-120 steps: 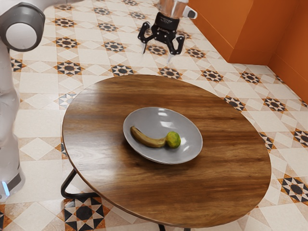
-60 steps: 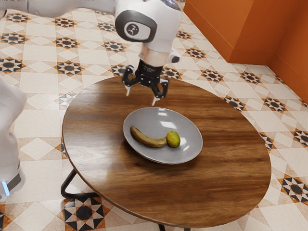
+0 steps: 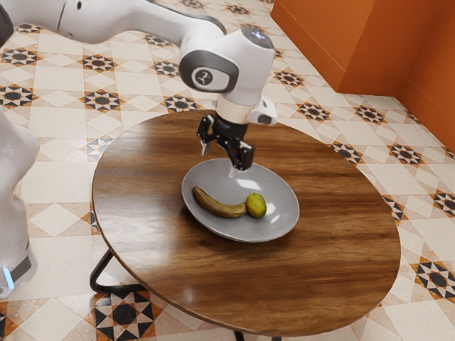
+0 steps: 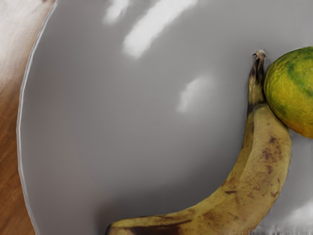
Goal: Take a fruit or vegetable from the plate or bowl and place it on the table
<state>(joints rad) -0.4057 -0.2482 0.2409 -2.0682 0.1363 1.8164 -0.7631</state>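
My black two-finger gripper hung above the plate's far part, its fingers well apart and nothing between them; I judged that spread was meant to leave room for a fruit. Below, on the shallow, glossy grey round plate, lay the curved yellow banana with brown patches, its stem end up against the rounded green-and-yellow citrus-like fruit. The plate's sloping sides probably kept the two gathered. Either would have answered the task, and both were on the plate, so the step in hand was the approach. Their closeness called for careful placing, lest I nudge one while closing on the other. Around the plate, the round brown wooden table offered bare room for setting down.
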